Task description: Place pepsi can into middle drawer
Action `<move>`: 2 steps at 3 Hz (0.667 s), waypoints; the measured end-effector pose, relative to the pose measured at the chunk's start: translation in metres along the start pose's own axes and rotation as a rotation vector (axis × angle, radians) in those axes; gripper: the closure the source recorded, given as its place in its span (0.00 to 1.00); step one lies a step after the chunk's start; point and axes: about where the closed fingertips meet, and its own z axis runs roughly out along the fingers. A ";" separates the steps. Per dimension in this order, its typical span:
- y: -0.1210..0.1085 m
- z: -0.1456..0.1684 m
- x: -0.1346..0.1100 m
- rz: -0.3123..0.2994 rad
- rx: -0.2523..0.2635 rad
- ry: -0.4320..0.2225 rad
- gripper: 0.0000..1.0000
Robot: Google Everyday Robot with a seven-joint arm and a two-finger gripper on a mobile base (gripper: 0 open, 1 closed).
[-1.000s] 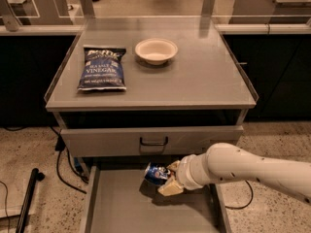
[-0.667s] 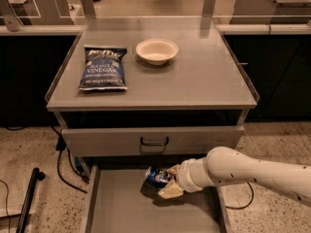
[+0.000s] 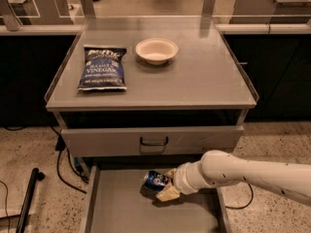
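In the camera view, the white arm (image 3: 252, 171) reaches in from the lower right of the frame. Its gripper (image 3: 164, 185) sits low at centre, over the open middle drawer (image 3: 121, 212). The tan fingers (image 3: 168, 194) pinch the pepsi can (image 3: 154, 180), which is tipped on its side near the drawer's back. Whether the can touches the floor is unclear. Just above is a grey drawer front (image 3: 97, 141) with a black handle (image 3: 154, 141). On the cabinet top (image 3: 204, 76), a dark blue chip bag (image 3: 103, 68) lies at upper left, with a white bowl (image 3: 156, 50) near it to the right.
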 end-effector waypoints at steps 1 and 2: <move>-0.014 0.040 0.036 0.026 0.005 -0.024 1.00; -0.022 0.063 0.060 0.046 0.015 -0.048 1.00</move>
